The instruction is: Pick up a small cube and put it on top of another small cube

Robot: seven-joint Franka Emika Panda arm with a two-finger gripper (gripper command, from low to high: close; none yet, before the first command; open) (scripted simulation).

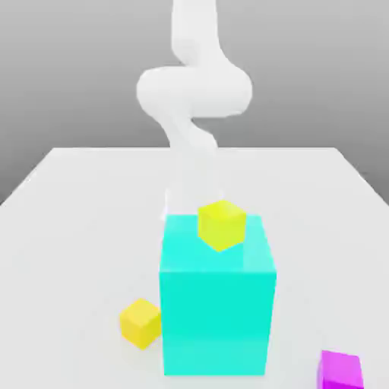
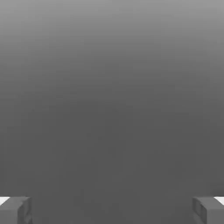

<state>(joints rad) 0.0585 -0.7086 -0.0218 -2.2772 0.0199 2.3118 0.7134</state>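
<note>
Although the task speaks only of small cubes, the exterior view shows a large cyan block standing in the middle of the white bench, with one small yellow cube resting tilted on its top face, near the far edge. A second small yellow cube sits on the bench just beside the block, on the exterior view's left, and a small magenta cube lies near the corner on the exterior view's right, well apart from the others. The white arm rises behind the block. In the hand view the tool has its two grey fingertips spread as wide as they go, nothing between them, and it looks out at plain grey background rather than at any cube. I judge the work to be at its start: no cube is gripped, and no small cube is stacked on another. The next move calls for choosing a cube, probably one of the two on the bench, swinging the tool down over it, squaring the fingers to its faces, and descending before closing.
</note>
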